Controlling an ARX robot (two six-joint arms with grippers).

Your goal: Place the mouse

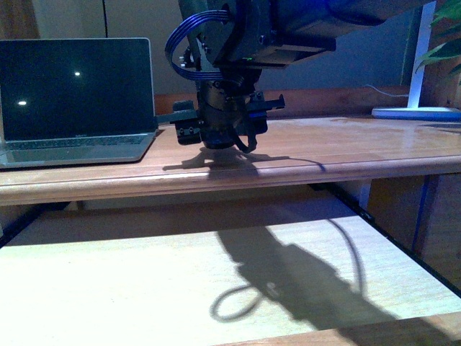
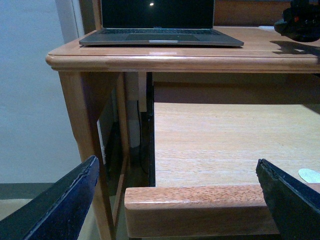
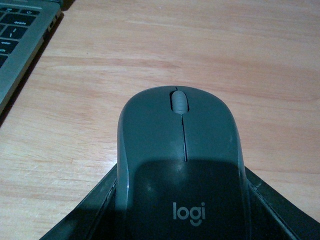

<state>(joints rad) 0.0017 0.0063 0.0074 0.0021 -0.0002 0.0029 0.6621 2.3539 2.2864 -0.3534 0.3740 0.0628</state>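
Right pincer [image 1: 225,140] is low over the upper wooden surface [image 1: 346,144]. In its wrist view, the right pincer [image 3: 182,175] is clenched on the mouse [image 3: 180,145], with one dark finger [image 3: 95,210] pressed against each flank.
- The mouse is dark grey. Its scroll wheel points away from the wrist, and the logo end sits back between the fingers.
- Cannot tell whether its underside touches the surface or hangs just clear.
- The mouse itself cannot be made out in the front view.

The open laptop [image 1: 72,101] stands to the left of the right pincer, near but apart. The white lamp base [image 1: 418,112] is well off to its right.

Left pincer [image 2: 176,162] is released, fingers spread wide and holding nothing. Ahead of it is the lower pull-out shelf [image 2: 225,140], with a small white disc [image 2: 310,175] lying near one finger.
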